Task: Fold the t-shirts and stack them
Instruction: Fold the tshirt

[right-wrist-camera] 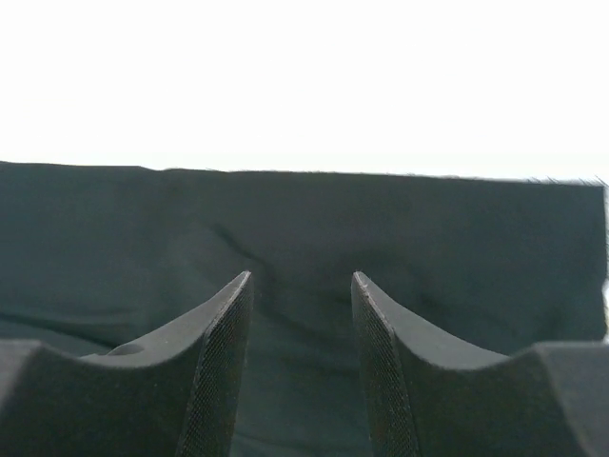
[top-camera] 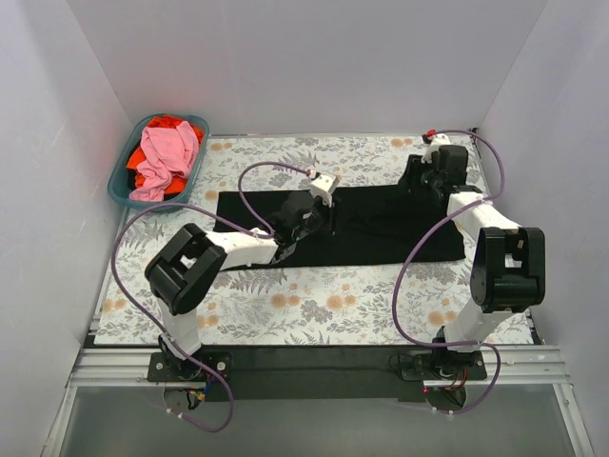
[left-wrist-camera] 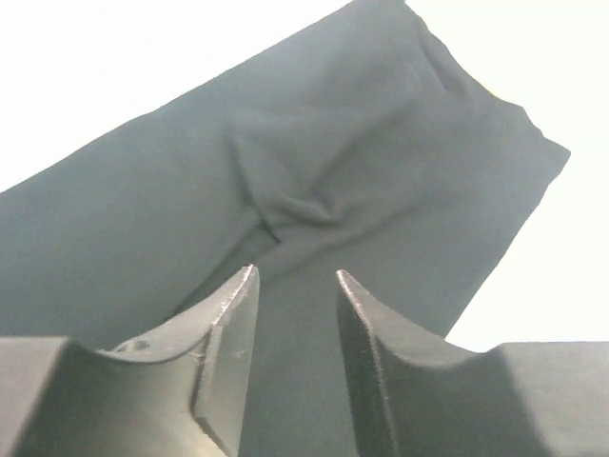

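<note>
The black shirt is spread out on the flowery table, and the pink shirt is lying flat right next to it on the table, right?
Not quite. The black shirt is spread out on the flowery table, but the pink shirt is not flat beside it. It is bunched up in the teal basket at the far left corner, on top of an orange-red one. The top external view shows this.

readable text: none | labels, brands: none | numbers, signs: none

The table (top-camera: 324,305) is closed in on three sides by white walls (top-camera: 304,67). Its far-left corner is taken up by a teal basket (top-camera: 122,183), its middle by the flat black t-shirt (top-camera: 381,224). The near floral strip is crossed by the two robot arms and their looped purple cables (top-camera: 395,305).
</note>
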Available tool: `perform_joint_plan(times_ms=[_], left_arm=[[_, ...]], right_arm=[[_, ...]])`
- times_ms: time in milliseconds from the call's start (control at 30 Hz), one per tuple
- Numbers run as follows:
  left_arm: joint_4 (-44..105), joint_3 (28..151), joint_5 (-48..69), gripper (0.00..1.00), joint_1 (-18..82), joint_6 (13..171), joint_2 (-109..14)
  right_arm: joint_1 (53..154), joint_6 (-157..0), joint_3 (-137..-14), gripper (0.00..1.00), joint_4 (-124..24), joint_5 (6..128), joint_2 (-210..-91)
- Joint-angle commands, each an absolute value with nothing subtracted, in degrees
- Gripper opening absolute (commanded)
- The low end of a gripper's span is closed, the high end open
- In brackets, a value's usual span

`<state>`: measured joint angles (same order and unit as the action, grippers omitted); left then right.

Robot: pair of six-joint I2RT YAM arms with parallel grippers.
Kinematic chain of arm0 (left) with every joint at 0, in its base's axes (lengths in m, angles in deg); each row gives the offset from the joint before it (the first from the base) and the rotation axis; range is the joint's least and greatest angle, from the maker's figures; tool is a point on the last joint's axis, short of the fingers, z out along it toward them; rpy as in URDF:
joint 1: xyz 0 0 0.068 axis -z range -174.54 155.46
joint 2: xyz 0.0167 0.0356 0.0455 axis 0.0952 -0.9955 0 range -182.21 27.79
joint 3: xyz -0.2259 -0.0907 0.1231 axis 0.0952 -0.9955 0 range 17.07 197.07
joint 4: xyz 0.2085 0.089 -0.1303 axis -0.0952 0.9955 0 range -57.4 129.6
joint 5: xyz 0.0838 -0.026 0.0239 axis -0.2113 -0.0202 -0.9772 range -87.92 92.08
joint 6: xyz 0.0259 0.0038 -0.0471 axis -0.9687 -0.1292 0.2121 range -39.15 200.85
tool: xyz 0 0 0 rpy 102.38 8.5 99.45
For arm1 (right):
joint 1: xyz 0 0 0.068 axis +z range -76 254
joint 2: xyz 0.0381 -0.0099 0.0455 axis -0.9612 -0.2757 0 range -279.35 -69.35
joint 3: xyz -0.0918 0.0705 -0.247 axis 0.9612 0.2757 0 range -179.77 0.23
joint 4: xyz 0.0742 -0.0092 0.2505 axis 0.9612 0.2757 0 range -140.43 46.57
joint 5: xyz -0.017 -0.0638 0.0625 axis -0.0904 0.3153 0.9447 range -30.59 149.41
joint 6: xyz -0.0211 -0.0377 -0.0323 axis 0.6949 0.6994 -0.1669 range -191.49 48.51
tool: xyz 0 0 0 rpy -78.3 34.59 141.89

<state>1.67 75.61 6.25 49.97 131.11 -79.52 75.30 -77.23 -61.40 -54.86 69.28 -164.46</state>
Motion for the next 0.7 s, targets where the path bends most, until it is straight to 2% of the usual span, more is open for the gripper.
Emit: perform_joint_plan(times_ms=[0,333,667], left_arm=[[11.8,74.6,-3.7,0.41,47.6,138.8,-71.6],[29.2,63.1,-6.5,0.52,41.8,141.7,-51.5],[34.0,47.0,-11.7,0.52,39.0,139.7,-33.1]], right_arm=[[77.3,-74.4,-67.9,0.53,-52.7,76.3,-168.0],[80.5,-69.3,-78.4,0.49,-46.6,82.4,-181.3],[82.2,-68.8,-83.6,0.50,-43.1,86.0,-188.4]])
